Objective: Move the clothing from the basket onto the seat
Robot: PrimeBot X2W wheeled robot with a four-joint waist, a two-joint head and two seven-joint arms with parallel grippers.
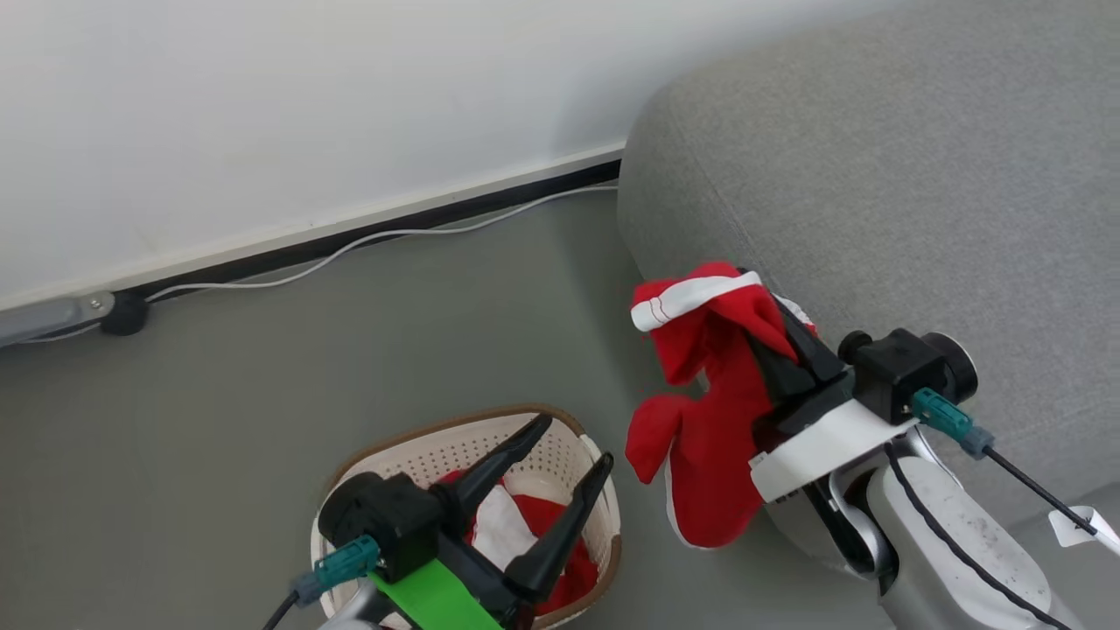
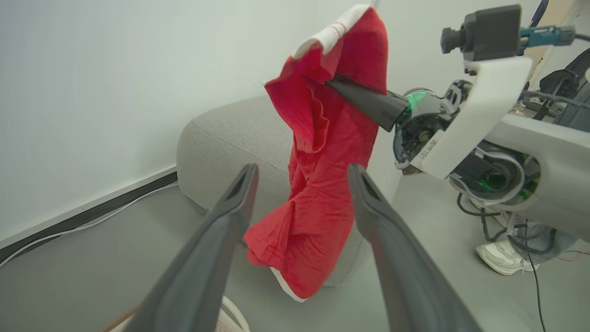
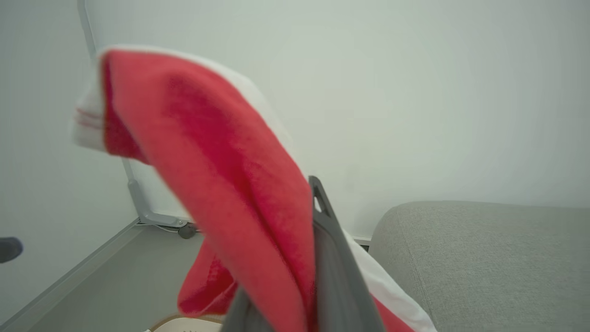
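The clothing [image 1: 713, 411] hangs in the air from the right gripper [image 1: 774, 346], clear of the basket [image 1: 420, 435] and just beside the rounded corner of the seat [image 1: 875, 175]; whether it touches the upholstery cannot be told. Its white striped trim is uppermost and the red body droops down in folds toward the floor [image 1: 262, 376]. In the left wrist view the clothing [image 2: 322, 184] dangles in front of the seat [image 2: 226, 133], with one dark finger of the right gripper [image 2: 364, 99] buried in a fold near the top. The right wrist view shows the clothing [image 3: 221, 161] draped over that gripper [image 3: 318, 276], whose fingers lie close together, clamped on the cloth, with the seat [image 3: 484, 258] at the lower right. The left gripper [image 1: 573, 446] hovers over the basket with its fingers spread wide and nothing between them; in its own view the left gripper [image 2: 303, 170] points at the hanging cloth. A second piece [image 1: 516, 525], red and white, lies inside the basket. A pale cable [image 1: 376, 238] runs along the foot of the wall [image 1: 306, 96]. A person's shoe [image 2: 500, 258] stands on the floor beyond the right arm.
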